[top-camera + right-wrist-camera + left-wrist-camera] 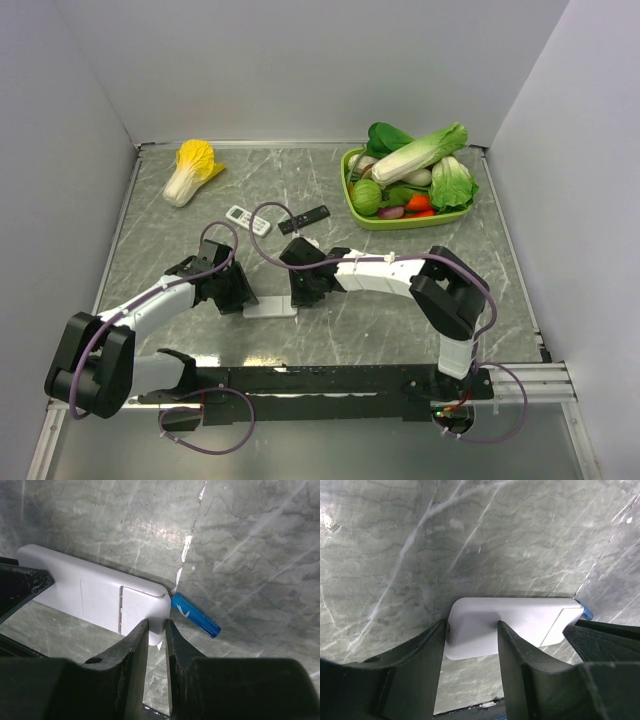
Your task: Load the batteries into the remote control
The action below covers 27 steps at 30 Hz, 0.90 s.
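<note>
A: Where is the remote control?
B: Face down on the table, plain back up, between the two grippers.
A: The left gripper?
B: Its fingers stand apart at one short end, one against the end and the other over the back. It is not clamped.
A: The right gripper?
B: At the other end, with its fingers nearly touching at a corner. I cannot tell whether they pinch it.
A: Any battery?
B: One blue one lies just beside that corner.
A: Farther off?
B: A small white remote beside a black remote. Beyond them are a cabbage on the left and a green tray of vegetables on the right.
</note>
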{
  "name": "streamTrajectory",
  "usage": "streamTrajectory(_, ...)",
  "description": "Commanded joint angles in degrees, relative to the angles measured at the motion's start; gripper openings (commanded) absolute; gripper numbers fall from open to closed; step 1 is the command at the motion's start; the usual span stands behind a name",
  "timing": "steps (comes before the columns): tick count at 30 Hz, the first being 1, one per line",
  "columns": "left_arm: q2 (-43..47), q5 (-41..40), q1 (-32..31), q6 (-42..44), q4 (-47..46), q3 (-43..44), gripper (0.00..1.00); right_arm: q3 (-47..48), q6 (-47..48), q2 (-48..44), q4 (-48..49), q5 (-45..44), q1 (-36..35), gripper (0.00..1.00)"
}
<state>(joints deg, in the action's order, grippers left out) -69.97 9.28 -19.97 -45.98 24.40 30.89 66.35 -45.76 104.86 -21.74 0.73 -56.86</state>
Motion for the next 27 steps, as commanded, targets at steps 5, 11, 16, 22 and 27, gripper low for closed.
streamTrajectory(5,-1.3,1.8,-0.6,-0.2,-0.9,-1.1,0.5,4.0,-0.6,5.5,-2.3,1.5,-2.1,0.24)
streamTrajectory(11,-2.0,4.3,-0.8,-0.9,-2.9,-2.4,0.48,6.2,0.1,6.2,0.9,4.1,-3.6,0.23)
streamTrajectory(16,-2.3,6.0,-1.3,-1.8,-4.3,-3.4,0.46,7.0,0.1,6.0,6.5,8.2,-4.4,0.21)
streamTrajectory(22,-0.8,4.7,-1.4,-2.4,-3.2,-2.4,0.51,7.5,0.1,5.1,7.7,8.9,-5.5,0.21)
streamTrajectory(27,-0.1,-0.8,-1.0,-1.3,-0.8,2.2,0.6,6.6,2.5,1.6,5.1,4.7,-5.2,0.26)
